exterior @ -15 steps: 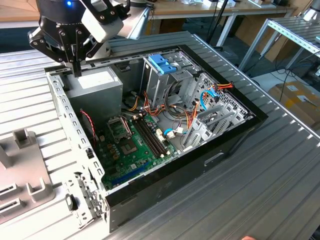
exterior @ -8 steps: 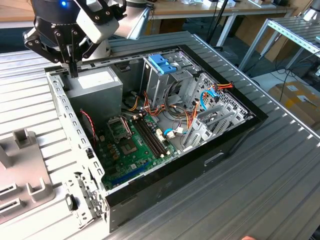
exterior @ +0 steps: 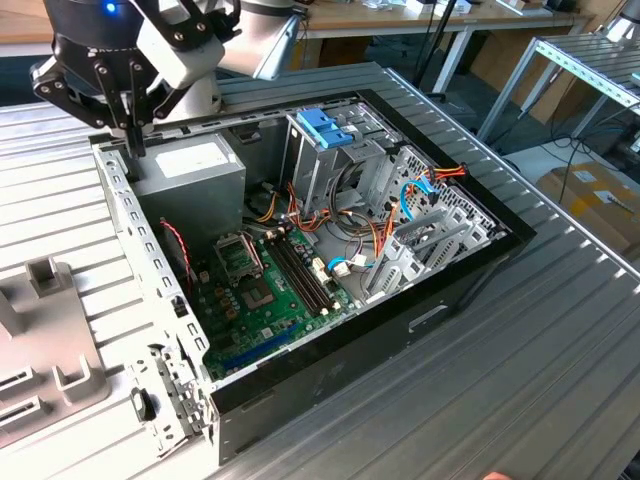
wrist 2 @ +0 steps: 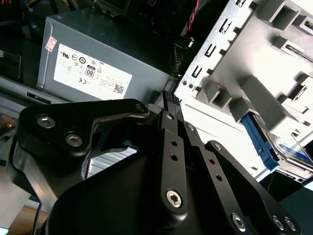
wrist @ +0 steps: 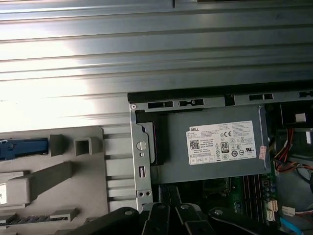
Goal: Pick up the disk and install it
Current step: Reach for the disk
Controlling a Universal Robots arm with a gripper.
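The disk point(wrist 2: 257, 137) lies in a grey plastic fixture point(wrist 2: 254, 73) beside the open computer case; its light-blue frame and a strip of its silver face show. In the first wrist view the disk's blue edge point(wrist: 22, 148) sits at the fixture's point(wrist: 73, 171) far side. My gripper point(exterior: 133, 148) hangs over the case's rear corner, next to the grey power supply box point(exterior: 190, 165), well apart from the disk. Its black fingers meet at their tips point(wrist 2: 169, 96) with nothing between them, so it is shut and holds nothing.
The open case point(exterior: 330, 330) holds a green motherboard point(exterior: 265, 290), coloured cables and a tall metal cage with a blue top point(exterior: 325, 130). The perforated rear wall point(exterior: 125, 210) stands below the gripper. The ribbed metal table point(exterior: 500, 380) stretches around; the fixture point(exterior: 40, 340) is at the exterior view's left.
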